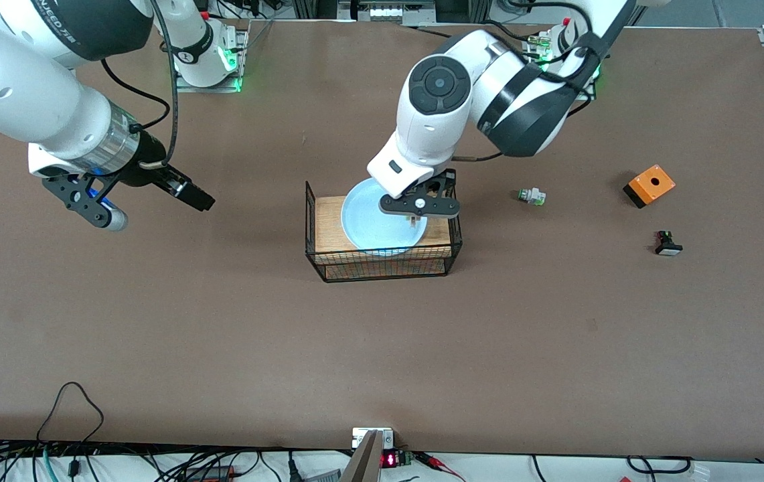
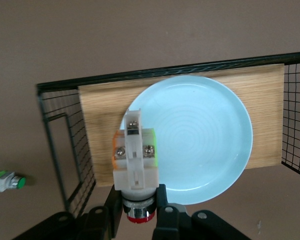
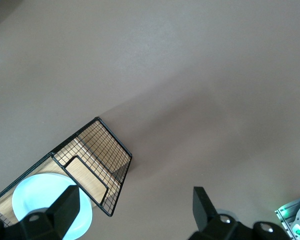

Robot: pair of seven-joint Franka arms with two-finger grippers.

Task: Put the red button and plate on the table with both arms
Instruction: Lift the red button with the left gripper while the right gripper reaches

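Red button (image 2: 135, 160) was clamped in left gripper (image 2: 140, 216) over plate (image 1: 373, 224) in basket (image 1: 382, 264); lift straight, clearing the rim. Right gripper (image 3: 135, 210) waited, jaws wide.

Even, bright overhead light, soft shadows on the table (image 1: 221, 321), all views sharp.

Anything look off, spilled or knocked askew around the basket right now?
Nothing stands out. The plate lies flat in the wire basket, and the left gripper is shut on the red button above it. The right gripper waits open over the table.
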